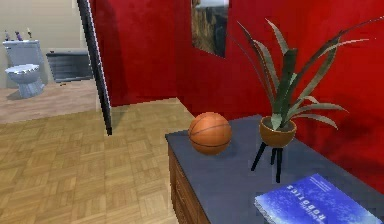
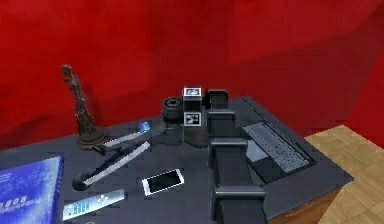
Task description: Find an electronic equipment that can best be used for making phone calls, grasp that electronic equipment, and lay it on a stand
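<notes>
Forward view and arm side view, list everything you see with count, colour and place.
phone: one, white, on the grey tabletop, left of the arm.
statue: one, dark, upright, tabletop's far left.
flat strips: two, silver-grey, between statue and phone.
remote-like bar: one, pale, arm side view's bottom edge.
book: one, blue, arm side view's lower left.
keyboard-like slab: one, dark, right of the arm.
basketball: one, orange, on the tabletop.
potted plant: one, green, orange pot on a black stand, beside the basketball.
toilet: one, white, through the doorway, forward view's left.
arm: one, dark bar from the arm side view's bottom edge, jaws at its far end.
</notes>
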